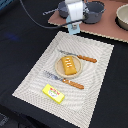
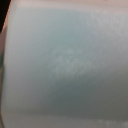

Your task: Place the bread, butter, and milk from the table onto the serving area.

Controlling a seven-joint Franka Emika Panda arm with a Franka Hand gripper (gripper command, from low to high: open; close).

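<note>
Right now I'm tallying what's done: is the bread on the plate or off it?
On it. The bread lies on the round plate, between the fork and knife.

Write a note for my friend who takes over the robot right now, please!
Hand: shut on the small pale-blue milk carton, held above the far edge of the pale beige striped placemat; the wrist view shows only a pale blue surface.
Done: the orange-brown loaf of bread sits on the round tan plate; the flat yellow butter pack lies on the placemat's near edge.
Left: set the milk down on the placemat and let go.
</note>
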